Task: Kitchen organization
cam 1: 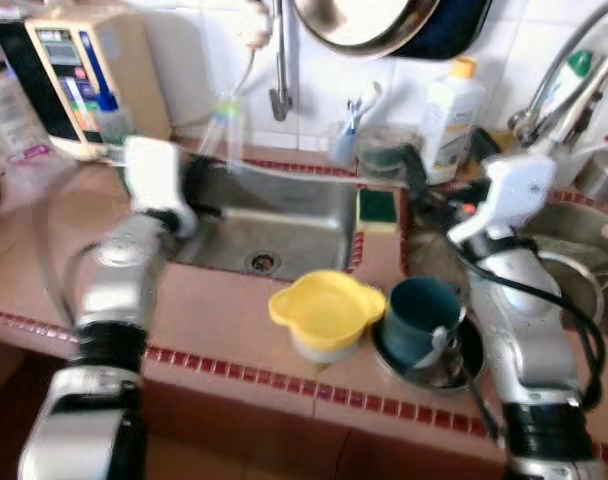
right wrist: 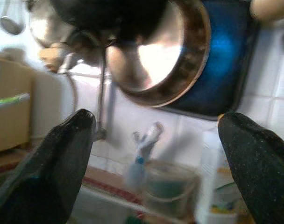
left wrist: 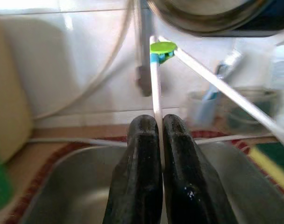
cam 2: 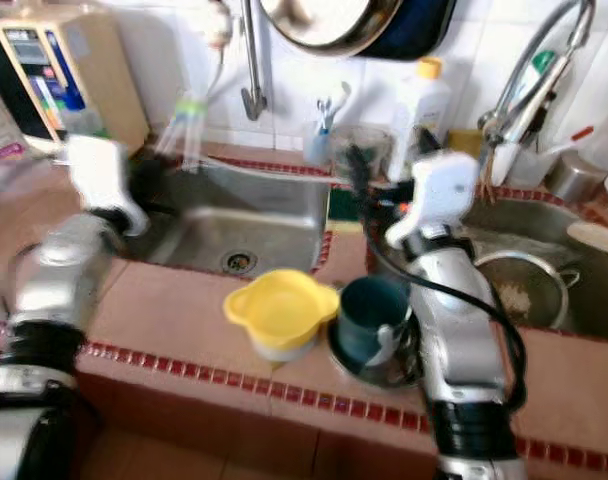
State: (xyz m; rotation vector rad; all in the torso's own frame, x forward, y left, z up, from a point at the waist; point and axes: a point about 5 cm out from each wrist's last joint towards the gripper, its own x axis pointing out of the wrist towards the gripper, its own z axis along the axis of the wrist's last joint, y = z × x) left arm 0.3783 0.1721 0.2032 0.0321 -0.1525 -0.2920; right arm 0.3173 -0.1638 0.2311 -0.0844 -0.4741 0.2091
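Thin white stick over the sink

The stick, green and blue at its tip, stands upright, pinched in the left claw above the sink.

– The sink?
– Dull brushed steel, at twelve o'clock from a glossy yellow plastic bowl.
– The hanging pan?
– Polished metal, mirror-bright.
– The counter?
– Smooth matt terracotta tile. The left gripper has rough matt black fingers pinching a smooth white plastic stick.
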